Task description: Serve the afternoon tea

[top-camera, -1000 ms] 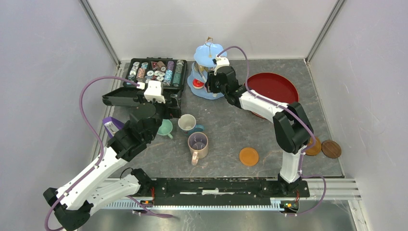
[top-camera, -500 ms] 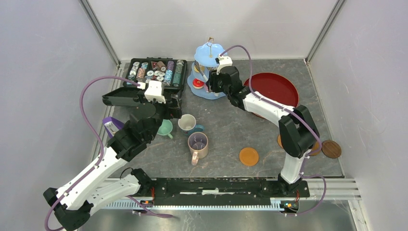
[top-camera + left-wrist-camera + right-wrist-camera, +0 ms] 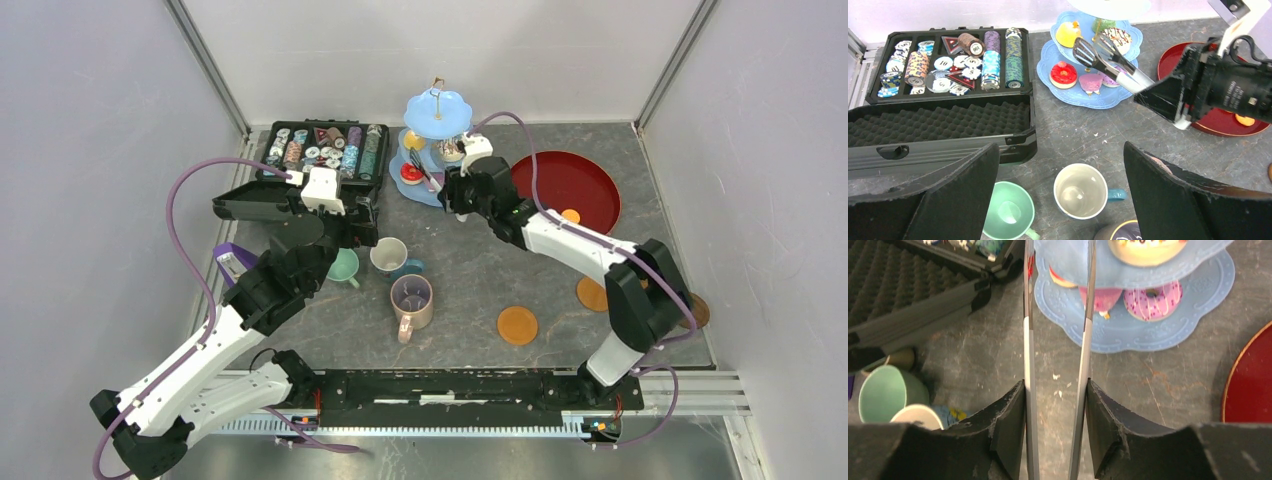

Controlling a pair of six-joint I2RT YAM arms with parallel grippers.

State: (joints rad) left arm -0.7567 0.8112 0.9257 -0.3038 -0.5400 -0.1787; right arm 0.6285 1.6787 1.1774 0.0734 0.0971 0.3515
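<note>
I see polished metal tongs [image 3: 1125, 76], a smooth plastic-looking stand [image 3: 1075, 99], dimpled foam in the case [image 3: 938, 120], a mottled stone-like worktop [image 3: 1083, 137].

The left arm angles toward the middle of the tabletop's far edge, its left end effector [image 3: 356, 228] spread wide. The right arm stretches toward the far edge, its right end effector [image 3: 447, 189] clamping metal tongs [image 3: 1113, 62].

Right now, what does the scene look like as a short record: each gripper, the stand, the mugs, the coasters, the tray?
Right gripper: shut on metal tongs, tips spread at the pale-blue three-tier stand
Left gripper: open, empty, over the white-and-blue mug
Mugs: white-and-blue mug, mint green mug, tall pink-purple mug, directly on the grey table, no coaster beneath
Round brown coasters: apart from the mugs, to the right
Red round tray: holds one small orange pastry
</note>
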